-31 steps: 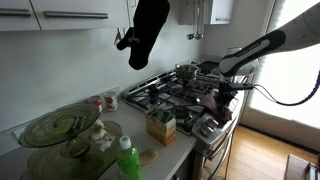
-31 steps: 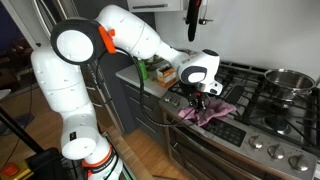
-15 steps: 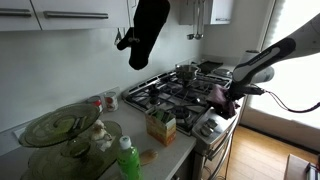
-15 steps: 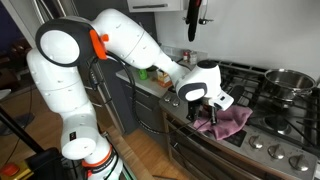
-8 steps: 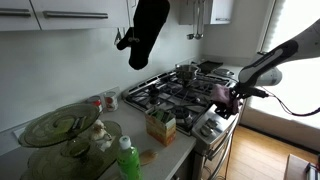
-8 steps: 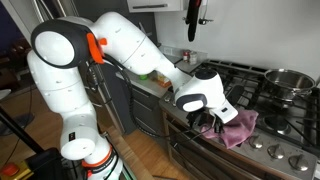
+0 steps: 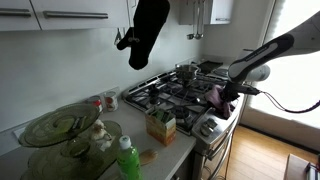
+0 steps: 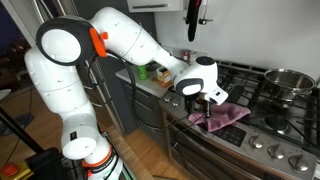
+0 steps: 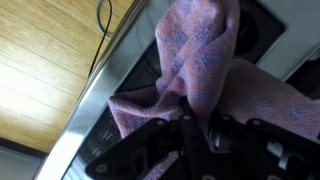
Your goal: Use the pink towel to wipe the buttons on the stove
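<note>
The pink towel (image 9: pixel 200 50) buries the tips of the end effector (image 9: pixel 190 125), and the pot (image 8: pixel 292 80) is wholly in view.

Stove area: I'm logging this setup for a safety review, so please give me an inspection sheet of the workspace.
Surface: stove, steel front strip with buttons bare beside the towel.
Job's things: pink towel bunched on the stove's front edge.
Clutter: pot on a burner; green bottle, carton and glass dishes on the counter.
Hand: hand shut on the pink towel, over the stove front.
Cables: thin cable seen against the floor.
Surroundings: dark mitt hanging above; wooden floor.
</note>
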Action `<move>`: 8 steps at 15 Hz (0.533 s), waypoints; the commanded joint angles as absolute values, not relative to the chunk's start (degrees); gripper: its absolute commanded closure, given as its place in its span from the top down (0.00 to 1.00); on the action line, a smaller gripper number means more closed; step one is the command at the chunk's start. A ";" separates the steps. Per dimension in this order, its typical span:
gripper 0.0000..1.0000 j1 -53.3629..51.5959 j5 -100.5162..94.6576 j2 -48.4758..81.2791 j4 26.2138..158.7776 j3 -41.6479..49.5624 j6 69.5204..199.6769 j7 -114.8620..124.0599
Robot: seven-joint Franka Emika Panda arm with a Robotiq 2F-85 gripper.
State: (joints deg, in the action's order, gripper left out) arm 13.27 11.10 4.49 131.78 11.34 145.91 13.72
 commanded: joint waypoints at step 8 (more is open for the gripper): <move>0.04 8.59 12.69 9.45 126.98 6.78 126.14 9.61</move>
